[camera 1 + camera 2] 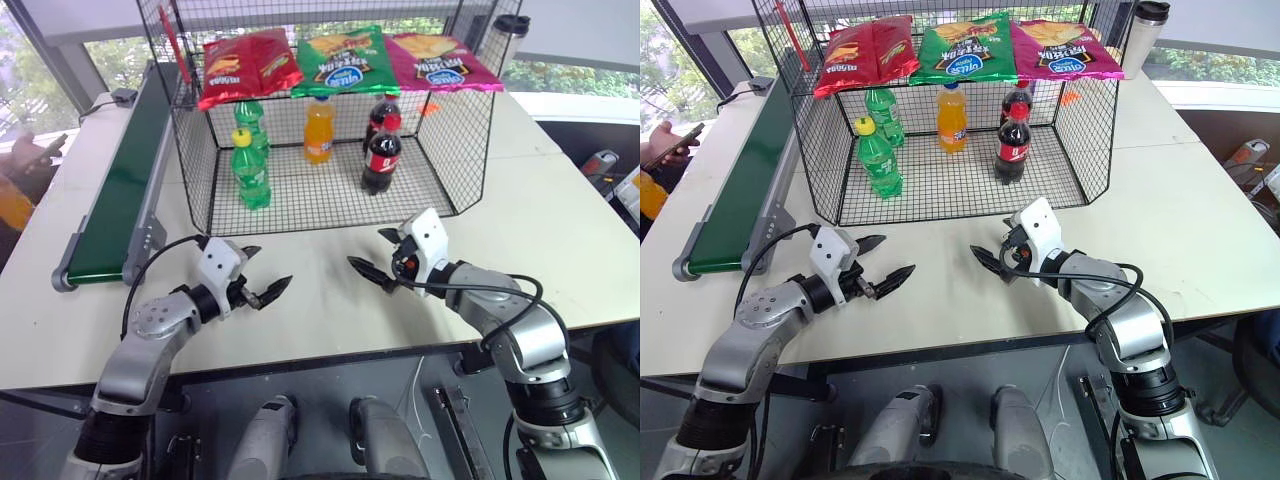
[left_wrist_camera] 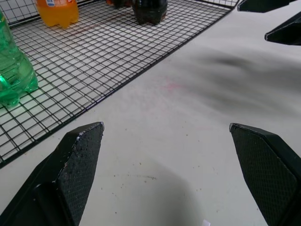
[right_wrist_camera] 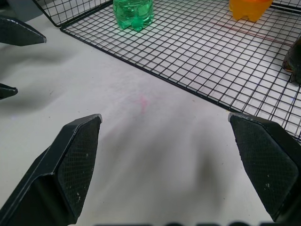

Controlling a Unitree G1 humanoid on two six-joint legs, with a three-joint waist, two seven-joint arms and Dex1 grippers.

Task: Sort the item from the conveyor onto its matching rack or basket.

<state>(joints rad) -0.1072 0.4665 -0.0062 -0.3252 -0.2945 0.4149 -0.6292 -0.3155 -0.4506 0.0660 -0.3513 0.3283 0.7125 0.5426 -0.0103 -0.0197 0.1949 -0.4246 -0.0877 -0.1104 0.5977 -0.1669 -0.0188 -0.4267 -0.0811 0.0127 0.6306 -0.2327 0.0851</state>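
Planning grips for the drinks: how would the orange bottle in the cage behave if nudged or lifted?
The orange bottle stands upright, tall and narrow, so a high push would likely tip it. It looks full, so probably heavy for its size. Its smooth plastic may slip, and on its side it would probably roll across the cage floor.

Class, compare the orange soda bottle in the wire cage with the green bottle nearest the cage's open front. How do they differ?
The orange soda bottle holds orange drink; the green bottle holds green drink. The orange one stands further back mid-cage; the green one stands nearer the front, toward the conveyor. Both stand upright on the cage floor.
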